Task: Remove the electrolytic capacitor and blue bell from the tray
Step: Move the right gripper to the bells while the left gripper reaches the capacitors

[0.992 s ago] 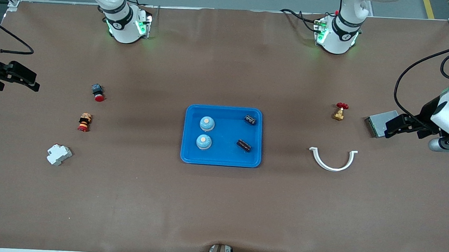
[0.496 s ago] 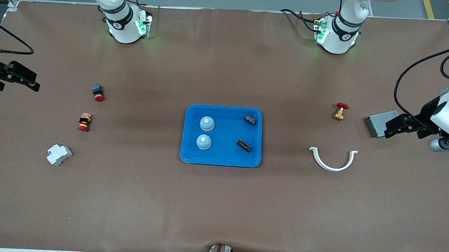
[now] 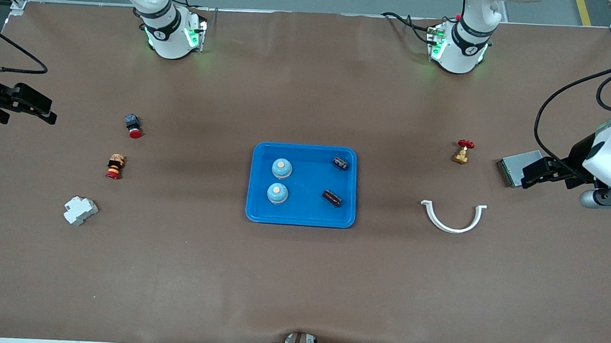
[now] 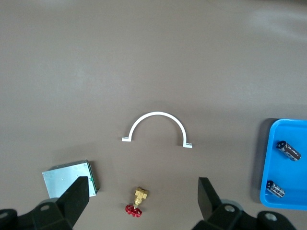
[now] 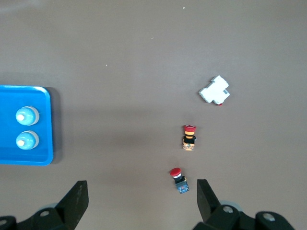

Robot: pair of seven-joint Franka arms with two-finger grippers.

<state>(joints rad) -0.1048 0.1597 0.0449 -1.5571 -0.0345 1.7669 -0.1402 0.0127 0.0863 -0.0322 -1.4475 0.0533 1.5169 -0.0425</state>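
Inside the blue tray [image 3: 256,211] sat 2 bells [image 3: 282,168] and 2 capacitors [image 3: 332,197]; left tool [image 3: 529,179] and right tool [image 3: 41,111] hung wide, empty, over opposite bench ends.

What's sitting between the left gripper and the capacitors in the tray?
In the left wrist view, the open left gripper looks down on a red-handled valve and a white curved bracket; bare table follows up to the blue tray holding the capacitors.

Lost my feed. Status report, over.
Left gripper open over valve; right gripper open, table's end. Bells, capacitors in blue tray. Nothing blocking.
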